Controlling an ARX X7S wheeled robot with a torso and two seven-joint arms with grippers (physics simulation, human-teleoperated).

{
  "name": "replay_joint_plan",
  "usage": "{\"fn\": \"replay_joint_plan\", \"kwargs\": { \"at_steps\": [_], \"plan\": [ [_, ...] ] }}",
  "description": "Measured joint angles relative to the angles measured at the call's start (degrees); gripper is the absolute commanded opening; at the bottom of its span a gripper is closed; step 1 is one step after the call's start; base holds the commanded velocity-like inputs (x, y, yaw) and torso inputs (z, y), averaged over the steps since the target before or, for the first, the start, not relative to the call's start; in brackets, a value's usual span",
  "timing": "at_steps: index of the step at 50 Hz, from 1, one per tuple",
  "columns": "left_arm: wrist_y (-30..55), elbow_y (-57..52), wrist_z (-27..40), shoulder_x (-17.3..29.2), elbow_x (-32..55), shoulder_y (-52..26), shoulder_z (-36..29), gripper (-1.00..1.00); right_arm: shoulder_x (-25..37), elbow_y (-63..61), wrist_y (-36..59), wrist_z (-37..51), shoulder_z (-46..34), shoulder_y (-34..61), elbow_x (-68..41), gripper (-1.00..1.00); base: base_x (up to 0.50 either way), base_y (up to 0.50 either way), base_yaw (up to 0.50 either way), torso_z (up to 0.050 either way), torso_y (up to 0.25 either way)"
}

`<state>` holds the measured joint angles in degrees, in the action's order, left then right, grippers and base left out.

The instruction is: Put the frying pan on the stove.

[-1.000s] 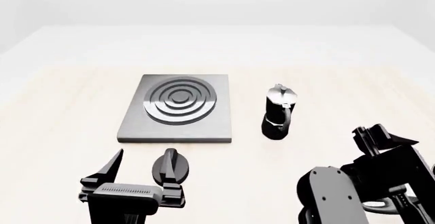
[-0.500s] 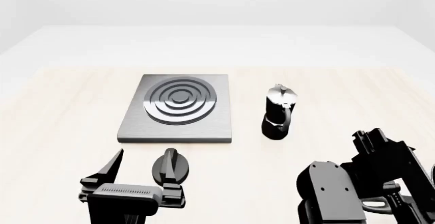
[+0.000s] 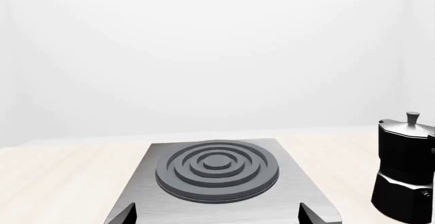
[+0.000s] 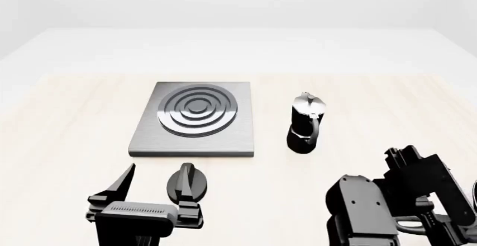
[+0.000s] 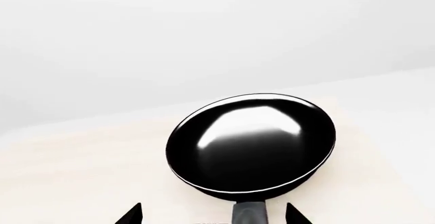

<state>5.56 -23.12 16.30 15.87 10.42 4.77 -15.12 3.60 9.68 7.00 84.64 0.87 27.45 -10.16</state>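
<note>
Right wrist view: right gripper (image 5: 212, 218) fingertips spread apart, astride handle of frying pan (image 5: 251, 145), no contact visible. Pan flat on table (image 5: 81, 173). Left gripper (image 4: 149, 193) likewise spread, near stove (image 4: 195, 118); moka pot (image 4: 305, 123) beside stove.

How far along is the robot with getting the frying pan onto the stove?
Nothing looks done yet: the stove is bare, with only the moka pot standing beside it. In hand: the right gripper is open, lined up on the frying pan with the handle between its fingertips, not gripped. The left gripper hovers open near the knob. Left: grasp, lift, carry and set down.
</note>
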Motion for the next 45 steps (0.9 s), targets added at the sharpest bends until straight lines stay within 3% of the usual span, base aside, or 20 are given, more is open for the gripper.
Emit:
{"fn": "replay_joint_plan", "kwargs": {
  "at_steps": [45],
  "plan": [
    [-0.1, -0.2, 1.1, 0.8, 0.7, -0.2, -0.7, 1.0, 3.5, 4.3, 3.2, -4.7, 3.0, 1.7, -6.4, 1.0, 0.0, 0.0, 0.0, 0.0, 0.0]
  ]
}}
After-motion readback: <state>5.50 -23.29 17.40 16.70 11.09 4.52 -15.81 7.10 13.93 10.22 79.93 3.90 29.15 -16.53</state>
